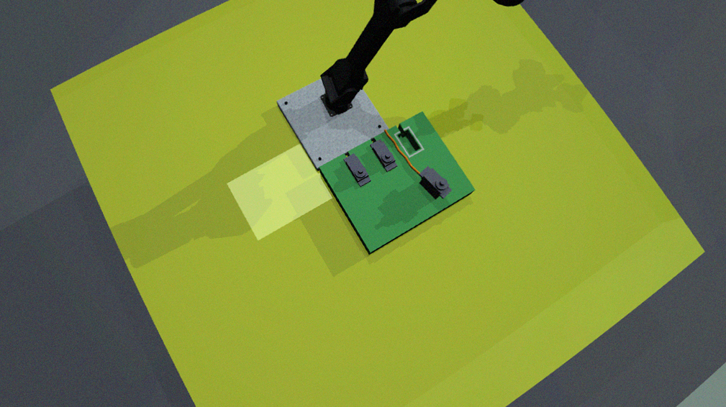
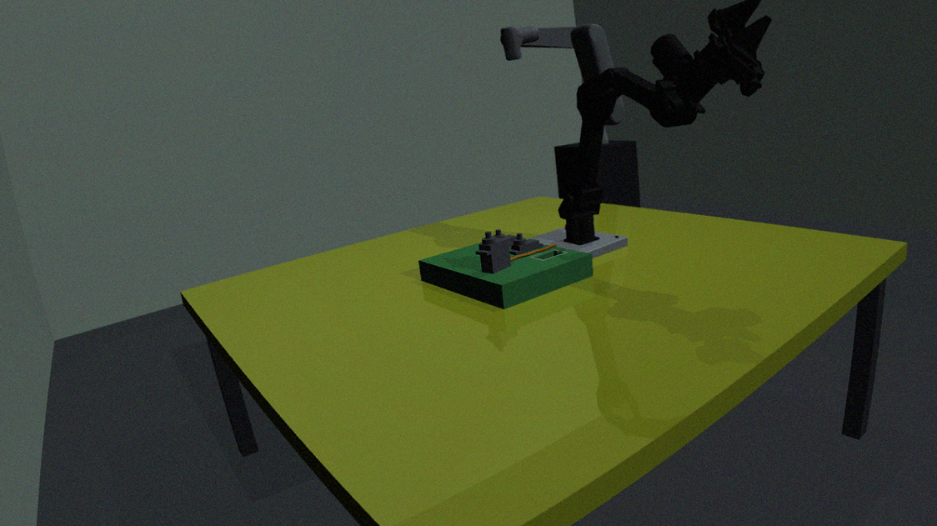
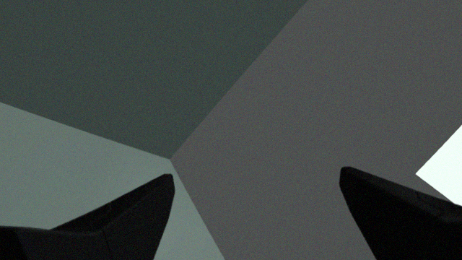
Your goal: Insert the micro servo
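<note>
The loose servo (image 1: 434, 183) (image 2: 494, 253) is dark grey and stands on top of the green deck (image 1: 368, 229) (image 2: 548, 282), shaft up and ears above the surface. Its orange cable (image 1: 403, 154) (image 2: 533, 252) runs over the deck, past the pocket, to the deck's edge by the base plate. The marked pocket (image 1: 402, 146) (image 2: 550, 255) has a pale outline and is empty, with a side notch. My gripper (image 2: 764, 8) (image 3: 255, 180) is open and empty, high above the table and far from the servo, pointing up and away. The top view cuts it off.
Two seated servos (image 1: 383, 155) (image 1: 357, 169) sit in the deck beside the pocket. The grey base plate (image 1: 307, 121) (image 2: 612, 244) of my arm adjoins the deck. Another grey arm (image 2: 594, 56) stands behind the yellow table (image 1: 397, 338) (image 2: 468, 411).
</note>
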Available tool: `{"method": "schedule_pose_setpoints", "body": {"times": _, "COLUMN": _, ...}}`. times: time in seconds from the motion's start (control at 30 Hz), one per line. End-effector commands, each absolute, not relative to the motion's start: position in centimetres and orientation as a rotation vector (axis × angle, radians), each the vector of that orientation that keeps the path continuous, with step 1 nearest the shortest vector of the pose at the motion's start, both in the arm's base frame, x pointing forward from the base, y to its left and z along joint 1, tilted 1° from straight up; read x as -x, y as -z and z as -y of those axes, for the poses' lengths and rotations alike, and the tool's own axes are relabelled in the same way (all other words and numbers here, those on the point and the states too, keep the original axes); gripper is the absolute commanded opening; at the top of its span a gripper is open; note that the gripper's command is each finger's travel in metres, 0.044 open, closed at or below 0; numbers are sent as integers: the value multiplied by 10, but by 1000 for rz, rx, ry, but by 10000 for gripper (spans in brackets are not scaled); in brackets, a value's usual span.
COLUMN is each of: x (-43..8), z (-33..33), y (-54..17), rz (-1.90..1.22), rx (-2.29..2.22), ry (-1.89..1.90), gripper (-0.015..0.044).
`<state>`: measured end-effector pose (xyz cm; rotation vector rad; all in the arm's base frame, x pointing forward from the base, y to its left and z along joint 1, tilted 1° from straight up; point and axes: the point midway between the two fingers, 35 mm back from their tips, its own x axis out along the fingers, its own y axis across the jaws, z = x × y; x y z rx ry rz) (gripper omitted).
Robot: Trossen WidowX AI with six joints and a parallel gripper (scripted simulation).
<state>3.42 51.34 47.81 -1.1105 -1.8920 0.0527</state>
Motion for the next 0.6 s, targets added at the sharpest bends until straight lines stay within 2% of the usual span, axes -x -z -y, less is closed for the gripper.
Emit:
{"method": "schedule_pose_setpoints", "body": {"times": 0.0, "x": -35, "z": -514, "y": -478, "rz": 1890, "rx": 1112, "ry": -58, "gripper": 426}}
{"method": "schedule_pose_setpoints", "body": {"times": 0.03, "x": -37, "z": -514, "y": -477, "rz": 1886, "rx": 1115, "ry": -68, "gripper": 440}}
{"method": "schedule_pose_setpoints", "body": {"times": 0.57, "x": -122, "z": -530, "y": -438, "rz": 1624, "rx": 1220, "ry": -499, "gripper": 440}}
